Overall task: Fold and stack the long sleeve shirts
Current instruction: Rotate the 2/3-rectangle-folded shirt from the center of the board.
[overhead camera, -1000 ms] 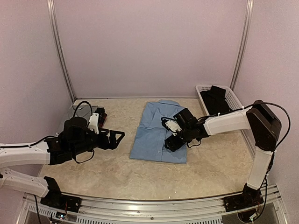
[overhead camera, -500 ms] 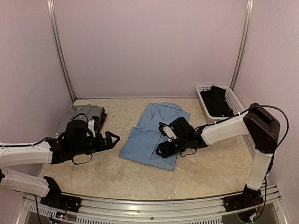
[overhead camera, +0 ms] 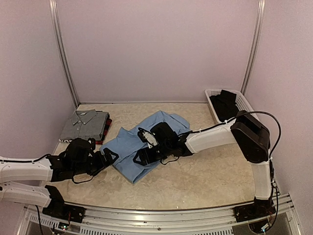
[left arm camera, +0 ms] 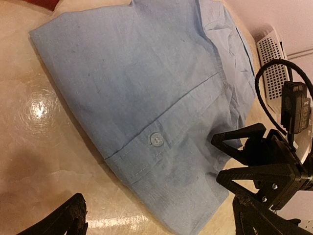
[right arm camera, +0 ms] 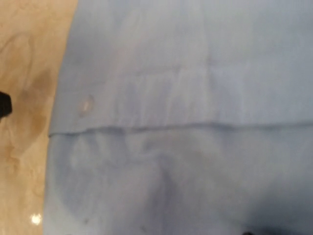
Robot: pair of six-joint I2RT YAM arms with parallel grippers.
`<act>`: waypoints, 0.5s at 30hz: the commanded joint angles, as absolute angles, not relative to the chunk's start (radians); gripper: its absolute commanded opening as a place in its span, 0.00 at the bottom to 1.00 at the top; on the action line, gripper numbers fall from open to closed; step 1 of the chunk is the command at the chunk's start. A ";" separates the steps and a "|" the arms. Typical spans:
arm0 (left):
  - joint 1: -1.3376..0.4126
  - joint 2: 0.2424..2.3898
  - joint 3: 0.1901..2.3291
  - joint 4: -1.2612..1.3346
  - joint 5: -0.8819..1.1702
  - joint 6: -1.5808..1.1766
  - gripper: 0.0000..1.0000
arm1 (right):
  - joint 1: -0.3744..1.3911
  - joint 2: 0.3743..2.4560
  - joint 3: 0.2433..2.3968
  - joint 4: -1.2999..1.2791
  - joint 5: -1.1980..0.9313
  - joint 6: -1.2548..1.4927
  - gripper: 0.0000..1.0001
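The folded light blue shirt [overhead camera: 128, 143] [left arm camera: 137, 73] lies skewed on the table, left of centre. My right gripper [overhead camera: 143, 155] [left arm camera: 218, 158] rests on its near right edge, fingers apart and lying on the cloth. The right wrist view shows blue cloth [right arm camera: 186, 73] with a button [right arm camera: 86, 104] and a strip of table; its own fingers are hidden there. My left gripper [overhead camera: 108, 156] [left arm camera: 156, 226] stands open just at the shirt's near left corner, with nothing between its fingers. The folded grey shirt [overhead camera: 85, 123] lies on the red-and-black plaid shirt [overhead camera: 107, 125] at the far left.
A white mesh basket [overhead camera: 246, 104] [left arm camera: 271, 54] at the far right holds dark cloth [overhead camera: 226, 105]. Pale walls and metal posts close in the back and sides. The arm bases and a rail run along the near edge.
My right gripper has slid the light blue shirt left and toward me, turning it askew. My left gripper has drawn back left and now meets the shirt's corner.
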State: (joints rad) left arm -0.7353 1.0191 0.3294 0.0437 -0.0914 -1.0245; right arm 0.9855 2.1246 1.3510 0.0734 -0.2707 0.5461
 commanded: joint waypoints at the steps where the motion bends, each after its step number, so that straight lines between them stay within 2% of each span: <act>1: -0.715 1.019 0.310 0.064 -0.121 -1.064 0.99 | 0.933 2.039 1.384 -0.005 -0.283 0.438 0.70; 7: -0.695 1.095 0.301 0.135 -0.098 -1.050 0.98 | 0.813 2.003 1.386 -0.061 -0.238 0.357 0.70; 15: -0.682 1.128 0.302 0.170 -0.094 -1.046 0.95 | 0.671 2.149 1.517 -0.102 -0.230 0.291 0.69</act>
